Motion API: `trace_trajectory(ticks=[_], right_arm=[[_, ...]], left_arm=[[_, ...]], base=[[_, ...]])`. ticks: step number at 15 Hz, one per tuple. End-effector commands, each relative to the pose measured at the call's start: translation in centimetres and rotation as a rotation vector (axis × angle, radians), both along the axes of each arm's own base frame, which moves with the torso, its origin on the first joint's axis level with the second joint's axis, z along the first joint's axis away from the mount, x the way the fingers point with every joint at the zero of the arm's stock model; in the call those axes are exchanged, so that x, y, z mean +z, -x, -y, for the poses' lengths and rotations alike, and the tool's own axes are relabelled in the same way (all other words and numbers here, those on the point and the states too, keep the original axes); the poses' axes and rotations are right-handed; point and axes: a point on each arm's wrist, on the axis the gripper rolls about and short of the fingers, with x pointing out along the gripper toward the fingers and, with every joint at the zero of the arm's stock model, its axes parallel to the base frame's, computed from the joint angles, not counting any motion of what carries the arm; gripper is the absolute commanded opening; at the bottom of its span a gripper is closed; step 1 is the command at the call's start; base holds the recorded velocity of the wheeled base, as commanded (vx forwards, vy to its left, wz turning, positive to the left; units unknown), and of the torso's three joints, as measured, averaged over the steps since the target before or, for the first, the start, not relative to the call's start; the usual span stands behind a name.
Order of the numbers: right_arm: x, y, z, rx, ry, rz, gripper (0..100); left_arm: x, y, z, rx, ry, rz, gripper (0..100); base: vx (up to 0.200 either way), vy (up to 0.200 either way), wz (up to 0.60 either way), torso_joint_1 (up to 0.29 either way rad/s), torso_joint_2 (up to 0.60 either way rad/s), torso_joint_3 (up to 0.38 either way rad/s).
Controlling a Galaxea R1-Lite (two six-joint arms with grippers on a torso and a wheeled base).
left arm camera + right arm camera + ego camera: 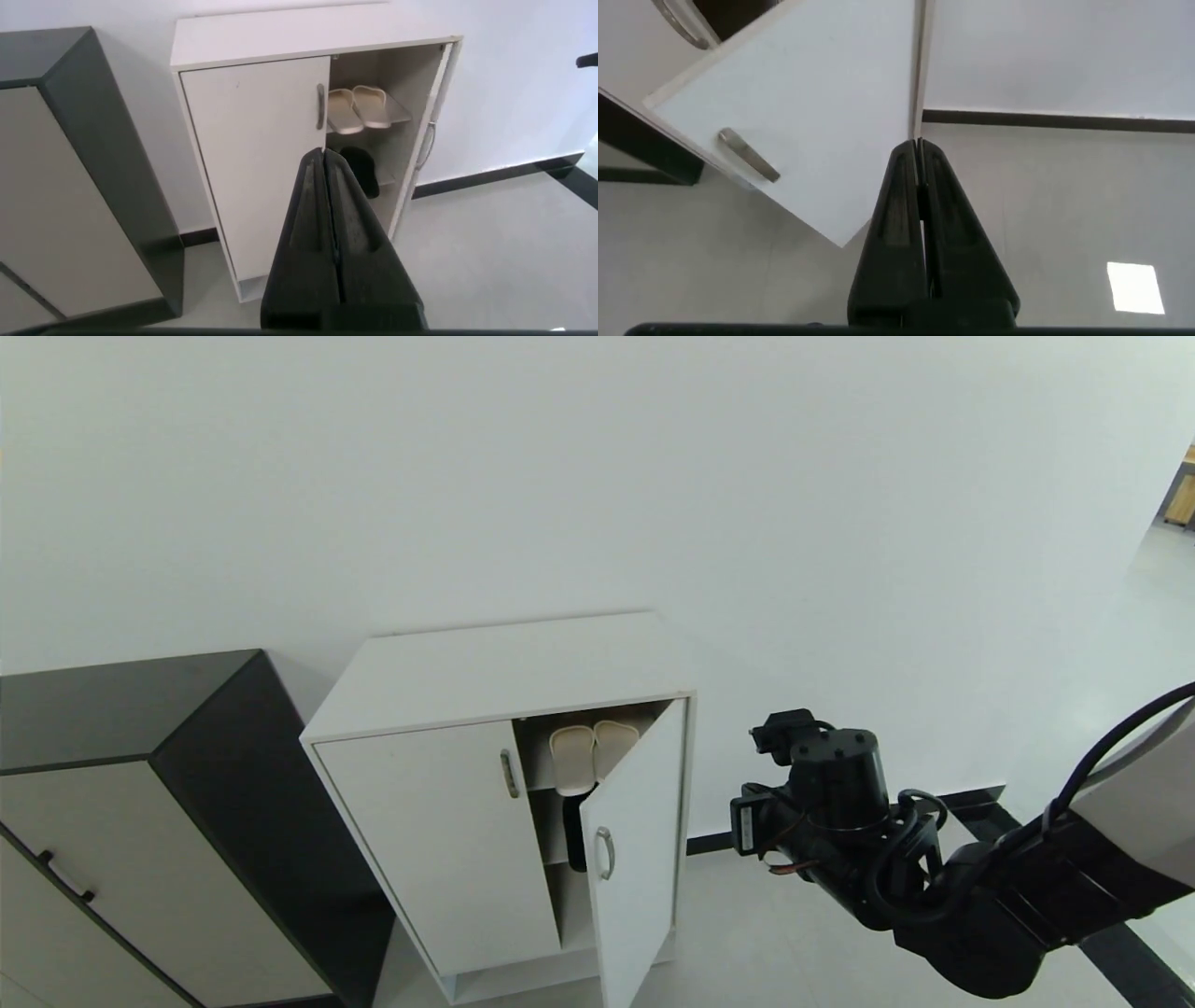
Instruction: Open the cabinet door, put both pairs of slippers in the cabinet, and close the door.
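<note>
Right gripper (920, 147) closed near ajar cabinet door (644, 882); slippers (594, 753) inside, seemingly two pairs.

My right claw (920, 147), fingers pressed together, points at the hinged edge of the white cabinet door (822, 103), away from its metal handle (747, 155).
</note>
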Motion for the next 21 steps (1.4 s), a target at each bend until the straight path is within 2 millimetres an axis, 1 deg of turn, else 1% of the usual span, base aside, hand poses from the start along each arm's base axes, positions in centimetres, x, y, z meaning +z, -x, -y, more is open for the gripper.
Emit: trace_trajectory(ticks=[1, 4, 6, 9, 10, 12, 13, 17, 21], right_arm=[[-0.1, 0.0, 0.0, 0.003, 0.001, -0.003, 0], [-0.5, 0.5, 0.0, 0.039, -0.005, -0.014, 0], [-1.1, 0.8, 0.4, 0.093, -0.010, -0.044, 0], [-2.3, 0.7, 1.9, 0.169, 0.011, -0.095, 0], [-2.9, 1.0, 2.8, 0.206, 0.022, -0.117, 0], [-3.9, 1.3, 3.6, 0.269, 0.032, -0.146, 0], [-4.3, 1.3, 3.8, 0.284, 0.034, -0.145, 0], [-6.3, 0.6, 3.5, 0.277, 0.041, -0.157, 0], [-6.4, 0.6, 3.5, 0.278, 0.042, -0.160, 0]], left_arm=[[0.0, 0.0, 0.0, 0.001, 0.000, -0.001, 0], [0.0, 0.0, 0.0, 0.001, 0.000, 0.002, 0], [0.0, 0.0, 0.0, 0.001, 0.000, -0.001, 0], [0.0, 0.0, 0.0, 0.002, 0.000, -0.001, 0], [0.0, 0.0, 0.0, 0.002, 0.002, 0.001, 0], [0.0, 0.0, 0.0, 0.002, 0.002, 0.001, 0], [0.0, 0.0, 0.0, 0.001, 0.000, 0.001, 0], [0.0, 0.0, 0.0, 0.001, 0.000, 0.001, 0], [0.0, 0.0, 0.0, 0.001, 0.000, 0.001, 0]], base=[[0.000, 0.000, 0.60, 0.002, 0.00, 0.002], [0.000, 0.000, 0.00, 0.000, 0.00, 0.000], [0.000, 0.000, 0.00, 0.000, 0.00, 0.000], [0.000, 0.000, 0.00, 0.000, 0.00, 0.000], [0.000, 0.000, 0.00, 0.000, 0.00, 0.000], [0.000, 0.000, 0.00, 0.000, 0.00, 0.000], [0.000, 0.000, 0.00, 0.000, 0.00, 0.000], [0.200, 0.000, 0.00, 0.001, 0.00, -0.001], [0.200, 0.000, 0.00, -0.005, 0.00, 0.006]])
